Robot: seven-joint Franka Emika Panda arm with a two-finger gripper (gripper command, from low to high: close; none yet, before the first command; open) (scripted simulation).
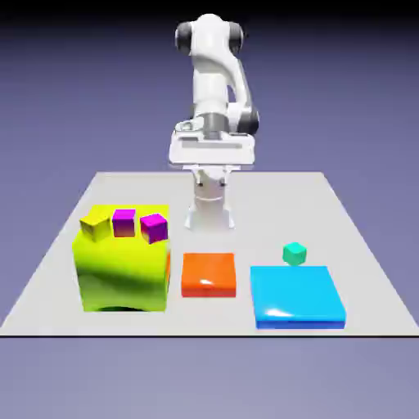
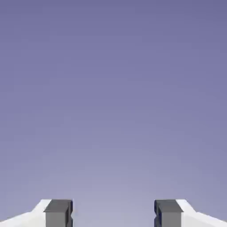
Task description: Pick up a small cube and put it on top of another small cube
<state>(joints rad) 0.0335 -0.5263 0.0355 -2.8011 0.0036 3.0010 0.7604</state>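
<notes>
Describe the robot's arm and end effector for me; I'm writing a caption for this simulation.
The arm is glossy white with rounded links and dark grey joint caps. Its hand is a flat white block. In the hand view, the end effector has two white fingers ending in small dark grey square tips. No cables or markings show.

Two small magenta cubes (image 1: 123, 222) (image 1: 154, 227) side by side atop big yellow-green block (image 1: 123, 274), left of frame, small teal cube (image 1: 295, 254) right of centre

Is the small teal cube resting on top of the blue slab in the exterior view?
No, the teal cube sits on the table just behind the blue slab.
</notes>
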